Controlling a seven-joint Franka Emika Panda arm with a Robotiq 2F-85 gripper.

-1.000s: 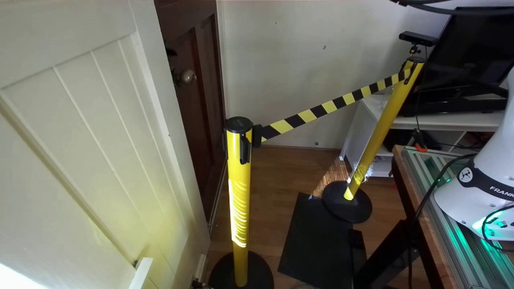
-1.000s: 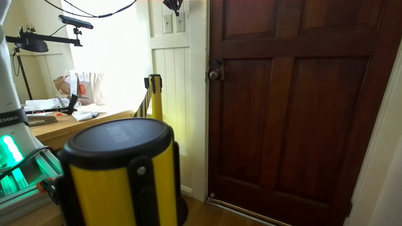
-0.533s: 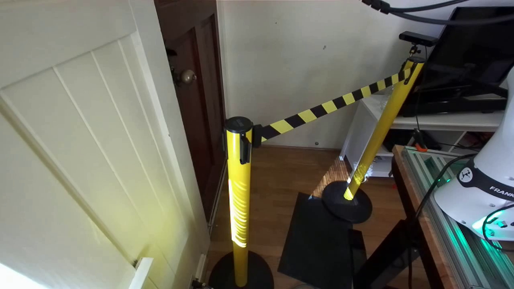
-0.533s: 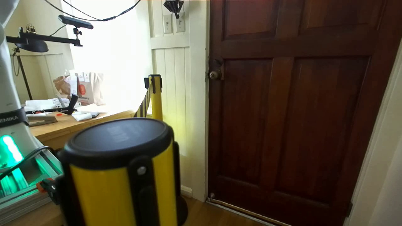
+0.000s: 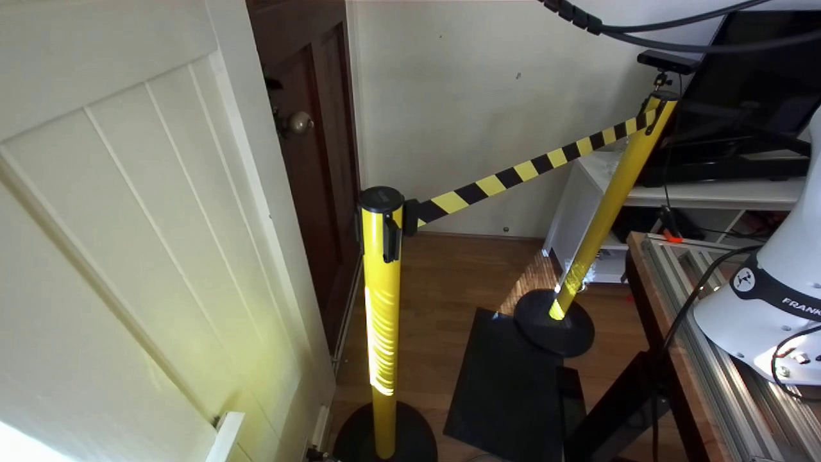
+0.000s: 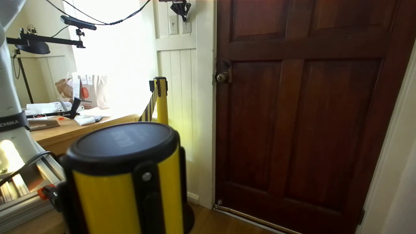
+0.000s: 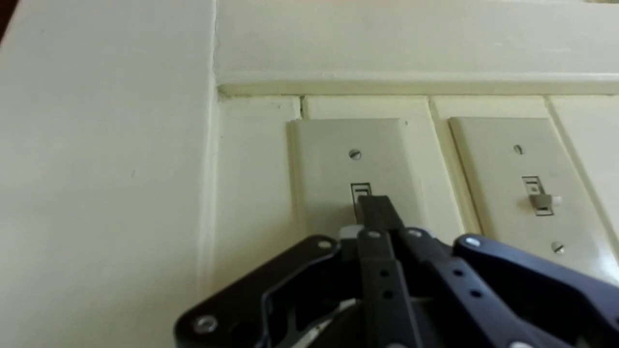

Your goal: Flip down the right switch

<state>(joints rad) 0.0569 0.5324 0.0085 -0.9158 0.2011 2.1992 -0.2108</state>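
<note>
Pincer (image 7: 381,209) pressed together, tip before right switch (image 7: 361,189); contact with lever hidden. Best: tip above it, sweep straight down, light pressure, clear of left switch (image 7: 540,200).

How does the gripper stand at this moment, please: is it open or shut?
The gripper is shut: in the wrist view its jaws meet at the tip, with no gap showing there.
</note>
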